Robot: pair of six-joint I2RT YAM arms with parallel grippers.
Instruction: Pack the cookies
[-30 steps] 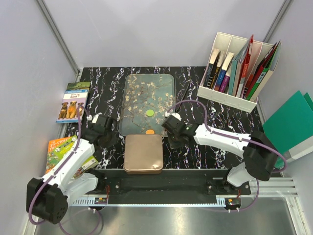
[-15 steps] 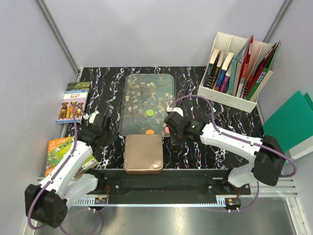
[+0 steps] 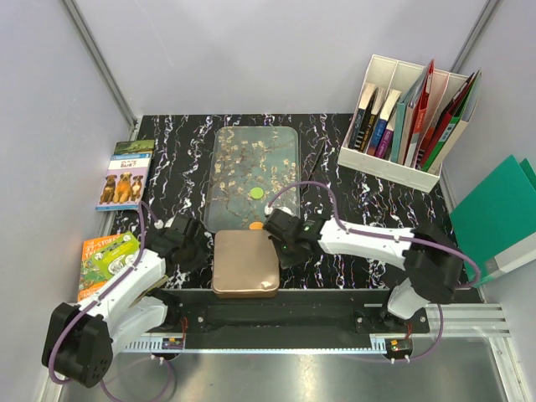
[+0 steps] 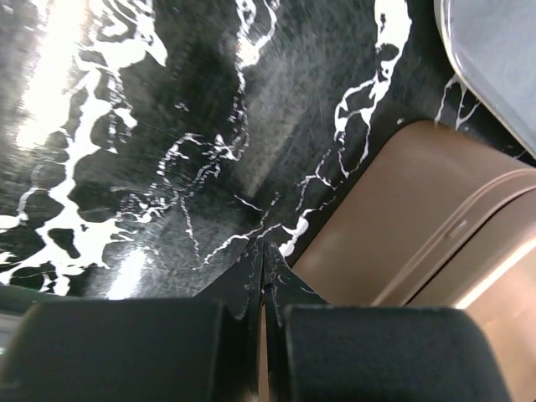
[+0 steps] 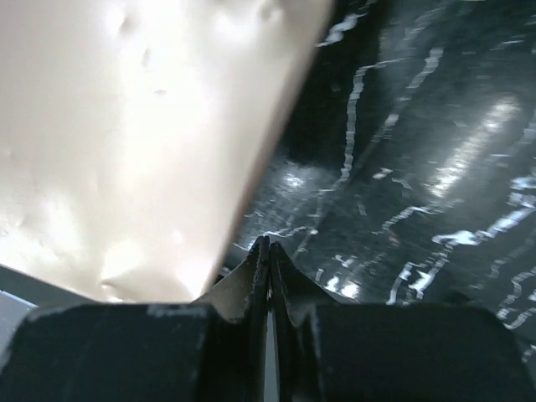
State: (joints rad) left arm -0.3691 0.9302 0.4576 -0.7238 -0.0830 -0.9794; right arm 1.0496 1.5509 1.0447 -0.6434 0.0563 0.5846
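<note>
A green cookie and an orange cookie lie on the blossom-patterned tray; the orange one is at the tray's near edge. Other cookies are hidden or out of view. A closed copper-coloured tin stands just in front of the tray. My left gripper is shut and empty beside the tin's left edge; its wrist view shows the tips on the marble next to the tin. My right gripper is shut and empty at the tin's right edge, tips low over the table.
A white file box of books stands at the back right. A green folder lies at the right. Several picture books lie at the left table edge. The tray's corner shows in the left wrist view.
The left gripper moved nearer, to the tin's left side. The right gripper moved left and nearer, to the tin's right edge. A pink cookie seen by the right gripper earlier no longer shows.
</note>
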